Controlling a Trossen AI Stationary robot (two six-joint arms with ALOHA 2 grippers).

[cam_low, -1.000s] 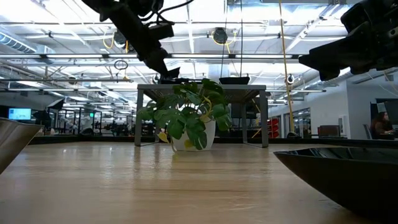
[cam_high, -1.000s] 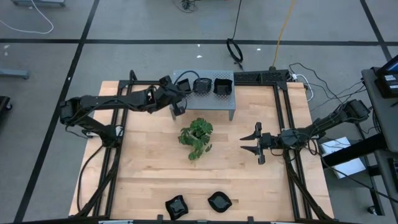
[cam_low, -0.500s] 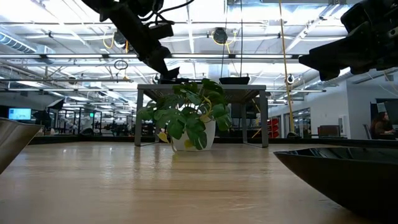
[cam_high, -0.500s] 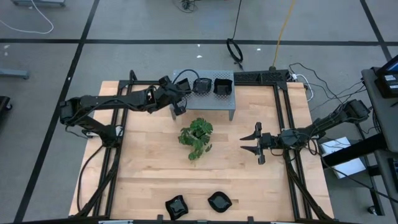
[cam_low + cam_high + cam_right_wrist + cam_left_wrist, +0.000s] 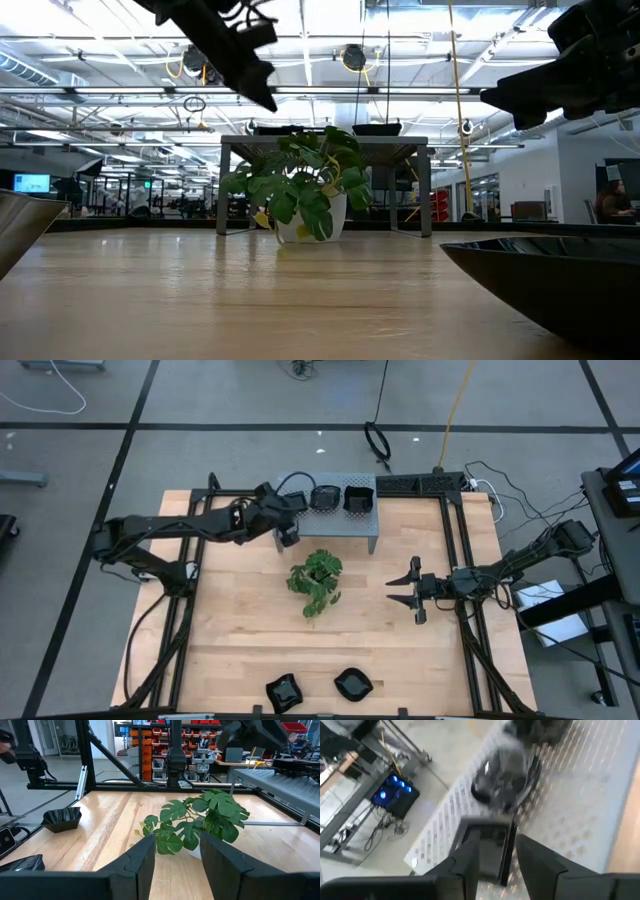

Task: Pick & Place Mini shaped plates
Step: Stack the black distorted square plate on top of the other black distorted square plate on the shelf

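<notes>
Glossy black mini shaped plates stand on the grey perforated shelf (image 5: 335,518): a square one (image 5: 490,851) near its left end, a wavy one (image 5: 325,497) and a square one (image 5: 358,498) farther right. Two more plates (image 5: 283,692) (image 5: 352,683) lie at the table's near edge. My left gripper (image 5: 289,525) hangs open just above the shelf's left end (image 5: 262,95), its fingers on either side of the square plate in the left wrist view, clear of it. My right gripper (image 5: 408,588) waits open over the table's right half.
A green leafy plant in a white pot (image 5: 317,580) stands mid-table, between the shelf and the two near plates. Black frame rails (image 5: 458,560) run along the table's sides. Bare wood lies left and right of the plant.
My left gripper has risen a little off the shelf top and drawn slightly back toward the table's left, leaving the square plate resting on the shelf. My right arm has kept still.
</notes>
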